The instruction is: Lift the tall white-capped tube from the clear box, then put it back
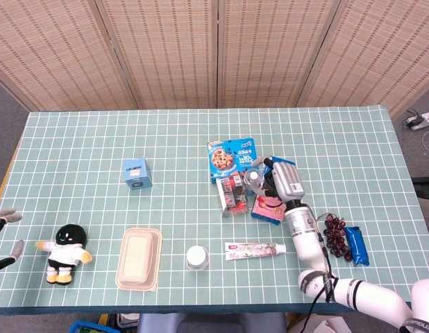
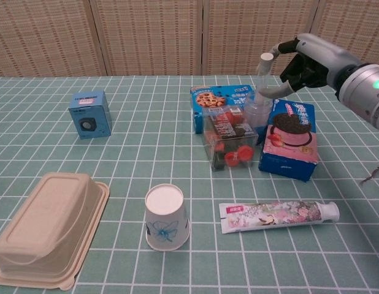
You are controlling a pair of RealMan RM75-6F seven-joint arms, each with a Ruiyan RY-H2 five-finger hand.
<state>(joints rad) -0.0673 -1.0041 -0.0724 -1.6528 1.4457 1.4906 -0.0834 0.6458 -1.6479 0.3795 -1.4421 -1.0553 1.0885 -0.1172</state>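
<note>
Right hand (image 2: 303, 61) sits level with the top of the white-capped tube (image 2: 263, 76), fingers spread and curved around it, one fingertip right at the cap, thumb lower by the tube body. Can't tell if there's actual contact; nothing gripped as far as I can see. Tube stands upright just left of the palm, bottom end at the back of the clear box (image 2: 229, 138). Oreo box (image 2: 290, 139) is directly below the hand, cookie box (image 2: 219, 101) further left. Left hand (image 1: 2, 232) far off at the table's left edge, fingers apart, holding nothing.
</note>
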